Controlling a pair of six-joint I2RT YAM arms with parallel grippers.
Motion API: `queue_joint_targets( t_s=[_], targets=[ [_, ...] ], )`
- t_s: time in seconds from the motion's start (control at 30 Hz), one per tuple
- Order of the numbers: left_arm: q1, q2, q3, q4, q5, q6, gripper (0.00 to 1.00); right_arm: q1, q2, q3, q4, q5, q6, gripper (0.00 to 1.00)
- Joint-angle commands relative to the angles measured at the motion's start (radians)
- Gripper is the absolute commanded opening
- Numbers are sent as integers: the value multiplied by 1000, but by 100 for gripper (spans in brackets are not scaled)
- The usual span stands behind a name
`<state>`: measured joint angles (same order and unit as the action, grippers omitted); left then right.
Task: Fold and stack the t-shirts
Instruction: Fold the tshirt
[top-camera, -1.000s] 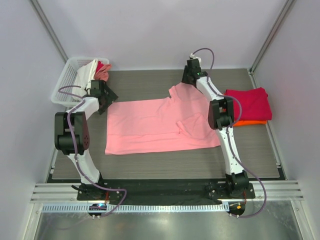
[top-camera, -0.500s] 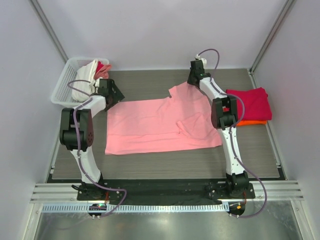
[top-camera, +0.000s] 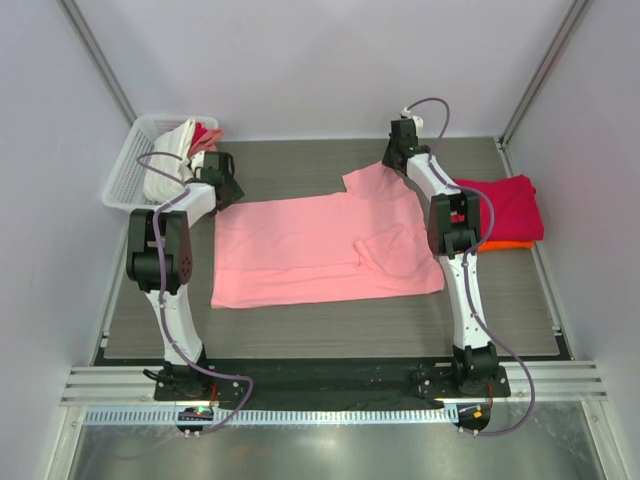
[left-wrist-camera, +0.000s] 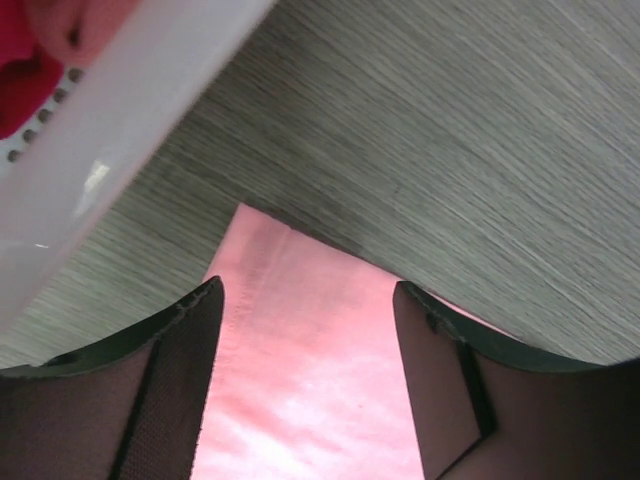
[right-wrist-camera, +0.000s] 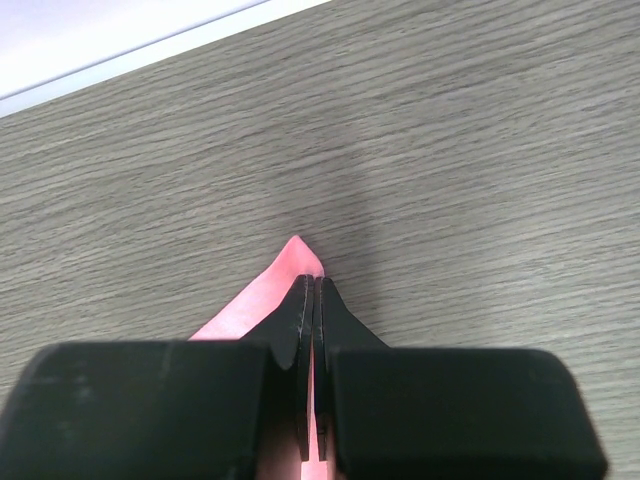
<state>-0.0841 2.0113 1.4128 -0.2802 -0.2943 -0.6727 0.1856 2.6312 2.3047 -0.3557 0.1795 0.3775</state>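
A pink t-shirt (top-camera: 320, 250) lies spread flat on the table, one sleeve folded onto its body. My right gripper (top-camera: 400, 160) is at the shirt's far right corner. In the right wrist view it (right-wrist-camera: 315, 285) is shut on the tip of the pink cloth (right-wrist-camera: 296, 258). My left gripper (top-camera: 222, 185) is at the shirt's far left corner. In the left wrist view it (left-wrist-camera: 305, 300) is open, and its fingers (left-wrist-camera: 170, 390) straddle the pink corner (left-wrist-camera: 310, 400) lying on the table. A folded red shirt (top-camera: 500, 205) sits on an orange one (top-camera: 500, 244) at the right.
A white basket (top-camera: 128, 160) holding white and red clothes stands at the far left, close to my left gripper; its rim (left-wrist-camera: 120, 130) fills the left wrist view's upper left. Walls enclose the grey wood-grain table (top-camera: 300, 170).
My right gripper has moved slightly right, drawing the shirt's far right corner with it. My left gripper has stayed at the shirt's far left corner.
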Motion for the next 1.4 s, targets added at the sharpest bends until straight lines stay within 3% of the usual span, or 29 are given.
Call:
queue_joint_targets(
  t_s=[0.0, 0.27, 0.57, 0.77, 0.97, 1.0, 1.03, 1.2, 1.37],
  targets=[
    [4, 7, 31, -27, -77, 22, 68, 3, -31, -30, -22, -21, 18, 1],
    [3, 52, 78, -129, -111, 16, 52, 0, -42, -53, -11, -35, 32, 1],
    [3, 116, 164, -247, -134, -13, 50, -5, -73, -96, 11, -54, 46, 1],
    [18, 170, 216, -301, -112, -22, 41, -9, -97, -137, 34, -67, 54, 1],
    [38, 172, 207, -292, -69, -30, 23, -14, -112, -166, 52, -77, 66, 1],
    [41, 168, 196, -290, -69, -33, 4, -14, -114, -166, 55, -81, 66, 1],
    [40, 155, 187, -278, -72, -36, 0, -12, -115, -171, 57, -81, 67, 1],
    [34, 107, 123, -195, -74, -27, 0, -17, -135, -179, 60, -72, 63, 1],
    [-3, 133, 190, -205, -107, 28, 0, -28, -195, -231, 86, -81, 67, 1]
  ],
)
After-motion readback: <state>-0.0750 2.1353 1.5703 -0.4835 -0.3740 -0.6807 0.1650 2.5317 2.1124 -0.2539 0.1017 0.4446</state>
